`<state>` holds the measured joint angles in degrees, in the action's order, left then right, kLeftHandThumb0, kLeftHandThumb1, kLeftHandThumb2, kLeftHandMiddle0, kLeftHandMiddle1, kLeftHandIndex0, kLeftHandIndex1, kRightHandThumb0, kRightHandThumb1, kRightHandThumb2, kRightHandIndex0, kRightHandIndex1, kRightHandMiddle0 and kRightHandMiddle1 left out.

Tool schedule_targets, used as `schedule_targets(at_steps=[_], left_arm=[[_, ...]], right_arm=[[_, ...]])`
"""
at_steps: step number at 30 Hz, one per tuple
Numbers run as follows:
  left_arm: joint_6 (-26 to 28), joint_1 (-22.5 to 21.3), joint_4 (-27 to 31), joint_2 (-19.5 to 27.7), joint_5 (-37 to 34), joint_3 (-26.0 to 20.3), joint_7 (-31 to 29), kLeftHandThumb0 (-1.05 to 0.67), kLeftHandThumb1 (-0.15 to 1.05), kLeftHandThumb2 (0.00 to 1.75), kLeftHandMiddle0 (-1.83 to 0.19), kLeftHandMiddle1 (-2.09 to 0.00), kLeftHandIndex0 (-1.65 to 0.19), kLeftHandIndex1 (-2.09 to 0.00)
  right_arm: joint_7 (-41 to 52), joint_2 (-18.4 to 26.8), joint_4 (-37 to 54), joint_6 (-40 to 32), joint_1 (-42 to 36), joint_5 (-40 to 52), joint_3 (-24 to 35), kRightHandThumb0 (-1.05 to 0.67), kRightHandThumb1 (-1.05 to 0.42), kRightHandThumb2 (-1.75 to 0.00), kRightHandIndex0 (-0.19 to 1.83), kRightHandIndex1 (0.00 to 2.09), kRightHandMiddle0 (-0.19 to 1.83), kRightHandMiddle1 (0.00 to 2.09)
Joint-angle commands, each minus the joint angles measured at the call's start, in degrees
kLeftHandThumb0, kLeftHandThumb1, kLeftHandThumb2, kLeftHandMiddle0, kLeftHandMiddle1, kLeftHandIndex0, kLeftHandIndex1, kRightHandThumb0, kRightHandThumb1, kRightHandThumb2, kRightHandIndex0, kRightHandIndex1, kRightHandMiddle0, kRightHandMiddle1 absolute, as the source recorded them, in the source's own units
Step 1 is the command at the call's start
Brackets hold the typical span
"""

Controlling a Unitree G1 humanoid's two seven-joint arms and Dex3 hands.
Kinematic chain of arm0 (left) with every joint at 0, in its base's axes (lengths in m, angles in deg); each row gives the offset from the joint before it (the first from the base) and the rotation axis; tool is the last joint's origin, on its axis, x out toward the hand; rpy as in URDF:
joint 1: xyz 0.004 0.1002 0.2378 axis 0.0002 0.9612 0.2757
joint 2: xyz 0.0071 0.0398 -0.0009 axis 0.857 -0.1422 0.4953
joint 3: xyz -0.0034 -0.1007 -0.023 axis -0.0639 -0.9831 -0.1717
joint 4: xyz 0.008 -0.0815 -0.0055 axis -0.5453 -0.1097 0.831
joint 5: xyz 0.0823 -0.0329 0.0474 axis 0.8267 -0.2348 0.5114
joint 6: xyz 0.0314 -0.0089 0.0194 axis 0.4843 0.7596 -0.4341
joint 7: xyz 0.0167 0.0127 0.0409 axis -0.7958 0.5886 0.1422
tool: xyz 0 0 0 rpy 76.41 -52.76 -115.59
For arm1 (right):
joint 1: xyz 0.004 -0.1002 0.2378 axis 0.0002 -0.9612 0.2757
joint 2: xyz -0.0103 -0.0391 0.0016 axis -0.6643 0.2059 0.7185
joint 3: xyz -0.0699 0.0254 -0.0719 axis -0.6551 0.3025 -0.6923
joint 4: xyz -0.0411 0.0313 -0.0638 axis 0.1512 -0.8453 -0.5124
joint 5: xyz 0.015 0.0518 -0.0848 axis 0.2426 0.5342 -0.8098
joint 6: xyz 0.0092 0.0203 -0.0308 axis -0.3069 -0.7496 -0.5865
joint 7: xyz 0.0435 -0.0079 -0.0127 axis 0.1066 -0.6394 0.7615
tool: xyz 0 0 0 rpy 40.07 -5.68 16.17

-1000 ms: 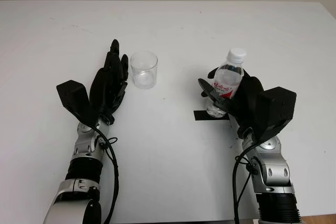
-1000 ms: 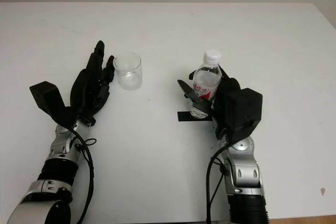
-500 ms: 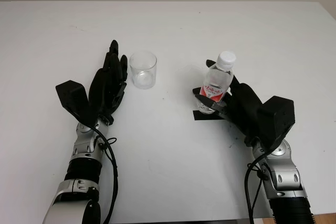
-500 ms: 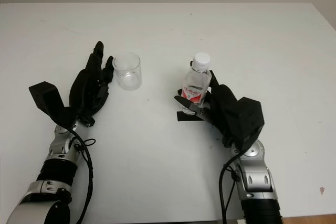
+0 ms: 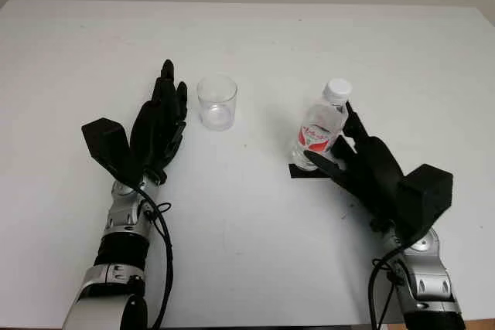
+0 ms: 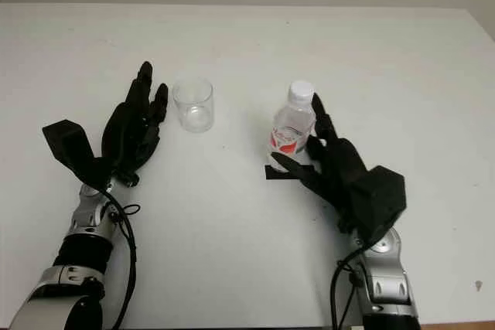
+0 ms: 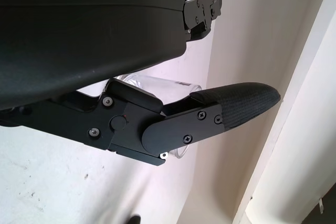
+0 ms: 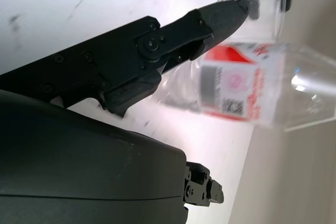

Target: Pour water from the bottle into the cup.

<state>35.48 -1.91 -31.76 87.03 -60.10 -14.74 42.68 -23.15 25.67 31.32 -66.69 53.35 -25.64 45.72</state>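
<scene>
A clear empty cup [image 5: 216, 103] stands on the white table [image 5: 255, 253], left of centre. The capped water bottle [image 5: 320, 126] with a red label stands upright on a black tape mark [image 5: 303, 171], right of centre. My right hand [image 5: 340, 141] is open just to the right of the bottle, one finger [image 5: 346, 110] reaching behind it and the thumb in front near its base, neither gripping it. In the right wrist view the bottle [image 8: 247, 90] lies beyond a fingertip [image 8: 226, 14]. My left hand [image 5: 158, 117] is open just left of the cup.
The table's far edge [image 5: 247, 1] runs along the back, with a wall behind it. Bare white tabletop lies between the cup and the bottle and in front of both hands.
My right hand, shut on the bottle a second ago, shifted it slightly left, let go and drew back toward the lower right. The left hand and cup stayed put.
</scene>
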Motion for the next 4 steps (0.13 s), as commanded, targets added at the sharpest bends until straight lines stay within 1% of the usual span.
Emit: schedule_targets(at_steps=[1, 4], left_arm=[[0.3, 0.6, -0.5, 0.0, -0.1, 0.1, 0.1, -0.85, 1.05, 0.72, 0.16, -0.06, 0.19, -0.03], [0.3, 0.6, -0.5, 0.0, -0.1, 0.2, -0.2, -0.85, 1.05, 0.72, 0.16, -0.05, 0.19, -0.03]], right_arm=[[-0.9, 0.0, -2.5, 1.0, -2.3, -0.9, 0.2, -0.97, -0.91, -0.05, -0.19, 0.00, -0.19, 0.00], [-3.0, -0.1, -3.3, 3.1, -2.5, -3.2, -0.5, -0.98, -0.91, -0.05, -0.19, 0.00, -0.19, 0.00]])
